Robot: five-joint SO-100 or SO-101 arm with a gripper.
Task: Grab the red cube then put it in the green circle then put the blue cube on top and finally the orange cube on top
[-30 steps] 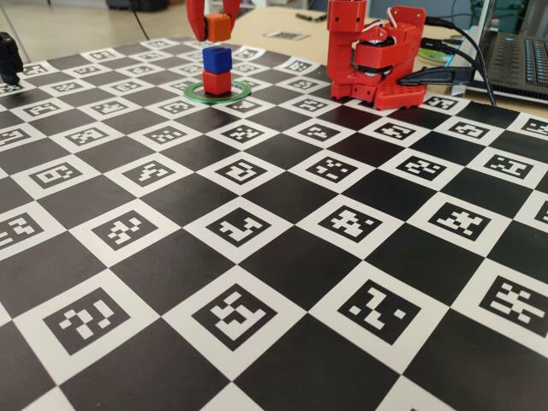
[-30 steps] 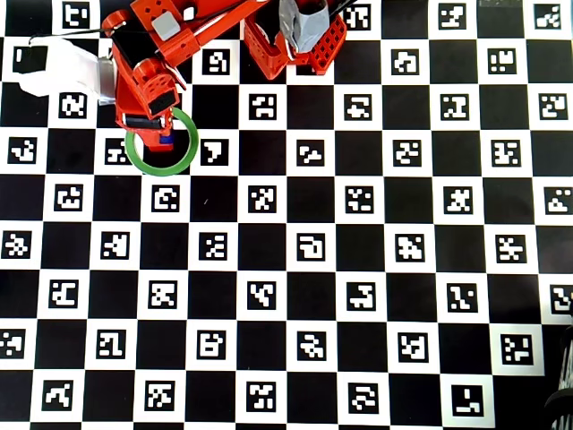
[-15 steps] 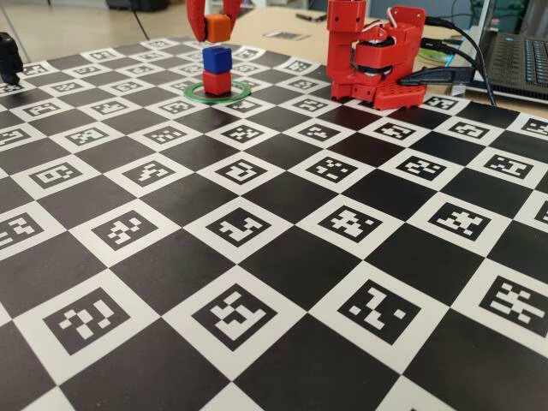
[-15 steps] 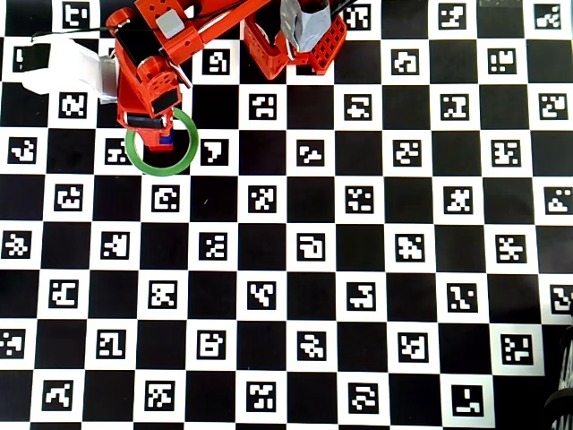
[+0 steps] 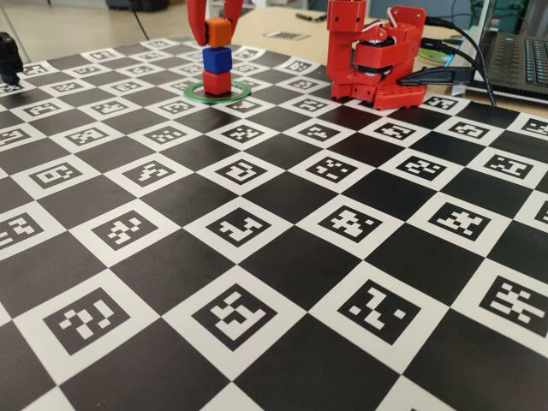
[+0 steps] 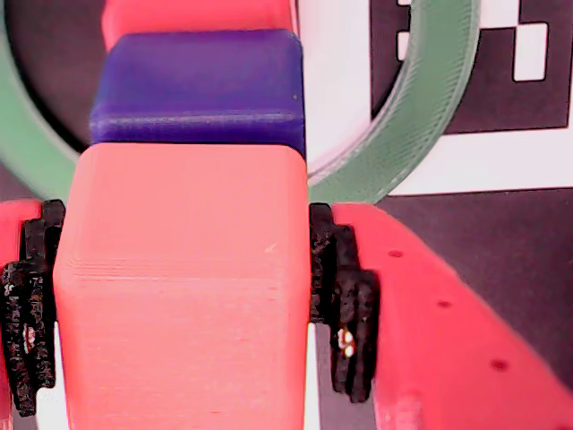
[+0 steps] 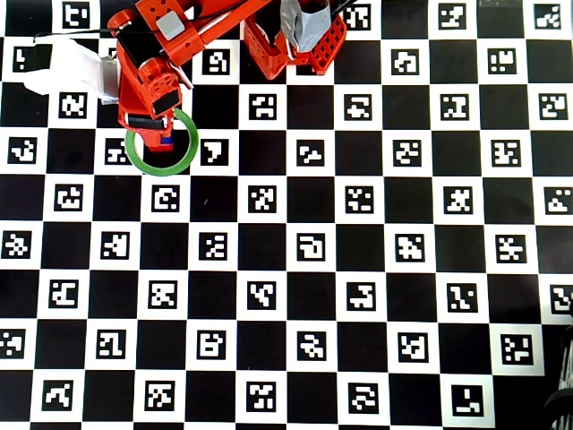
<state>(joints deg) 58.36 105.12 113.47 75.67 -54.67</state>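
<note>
In the fixed view the red cube (image 5: pixel 217 83) sits inside the green circle (image 5: pixel 218 100), with the blue cube (image 5: pixel 217 59) stacked on it. My gripper (image 5: pixel 216 36) is shut on the orange cube (image 5: pixel 218 31) and holds it directly over the blue cube, almost touching or just touching its top. In the wrist view the orange cube (image 6: pixel 179 296) is clamped between the black pads (image 6: pixel 345 305); beyond it show the blue cube (image 6: pixel 197 85), a strip of the red cube (image 6: pixel 197 13) and the green circle (image 6: pixel 439 116). In the overhead view the gripper (image 7: pixel 148 125) covers the stack inside the green circle (image 7: pixel 191 152).
The arm's red base (image 5: pixel 377 60) stands to the right of the stack at the back of the marker-printed checkerboard mat (image 5: pixel 274 257). A laptop (image 5: pixel 518 60) sits at the far right, a black object (image 5: pixel 8 56) at the left edge, a white piece (image 7: pixel 63 67) beside the arm.
My gripper has come down with the orange cube, closing the gap above the blue cube. The blue and red cubes and the ring have not moved.
</note>
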